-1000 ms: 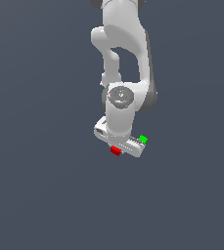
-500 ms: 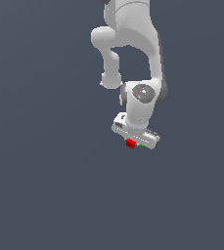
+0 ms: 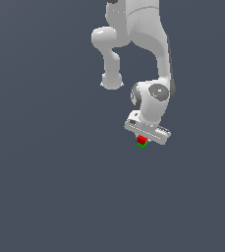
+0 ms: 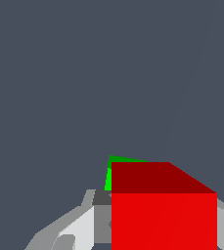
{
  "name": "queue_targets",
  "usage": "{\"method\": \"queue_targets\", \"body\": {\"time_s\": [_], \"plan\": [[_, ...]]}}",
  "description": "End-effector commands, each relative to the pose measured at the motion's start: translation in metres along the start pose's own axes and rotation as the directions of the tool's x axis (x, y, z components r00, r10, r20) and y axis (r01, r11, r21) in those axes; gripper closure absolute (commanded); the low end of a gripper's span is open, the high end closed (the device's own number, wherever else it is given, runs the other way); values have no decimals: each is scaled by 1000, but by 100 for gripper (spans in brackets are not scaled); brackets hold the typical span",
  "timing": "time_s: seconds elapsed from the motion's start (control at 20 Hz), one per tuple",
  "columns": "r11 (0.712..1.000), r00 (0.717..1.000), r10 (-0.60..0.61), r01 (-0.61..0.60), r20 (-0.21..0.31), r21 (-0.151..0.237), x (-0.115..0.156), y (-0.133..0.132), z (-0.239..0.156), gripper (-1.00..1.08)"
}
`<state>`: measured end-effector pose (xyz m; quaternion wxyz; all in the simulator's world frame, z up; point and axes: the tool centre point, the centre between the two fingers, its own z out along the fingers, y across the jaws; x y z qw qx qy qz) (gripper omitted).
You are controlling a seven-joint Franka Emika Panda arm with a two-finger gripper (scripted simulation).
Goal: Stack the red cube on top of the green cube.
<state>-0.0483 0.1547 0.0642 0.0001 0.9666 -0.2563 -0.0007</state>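
Observation:
The red cube [image 3: 142,140] sits between my gripper's [image 3: 142,141] fingers, right under the white hand. The green cube [image 3: 142,145] shows as a thin green edge directly beneath the red one, mostly hidden by it. In the wrist view the red cube [image 4: 163,210] fills the near part of the picture, held between the grey fingers [image 4: 79,227], and only a green sliver [image 4: 111,171] of the green cube peeks out behind it. I cannot tell whether the red cube touches the green one.
The plain dark grey floor [image 3: 45,187] spreads all around. The white arm [image 3: 143,44] rises above the gripper toward the exterior view's top.
The gripper has carried the red cube toward the exterior view's right. The green cube, earlier beside the gripper, now lies right under the red cube.

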Motion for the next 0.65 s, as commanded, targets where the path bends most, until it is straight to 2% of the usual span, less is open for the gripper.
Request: {"method": "queue_targets", "body": {"time_s": [0.0, 0.1, 0.15, 0.6], "plan": [[1000, 1000, 2, -2, -1, 1, -6, -3, 2, 108], [1000, 1000, 2, -2, -1, 1, -7, -4, 2, 108], [1000, 1000, 2, -2, -1, 1, -7, -4, 2, -92], [1000, 1000, 2, -2, -1, 1, -7, -4, 2, -92]]}}
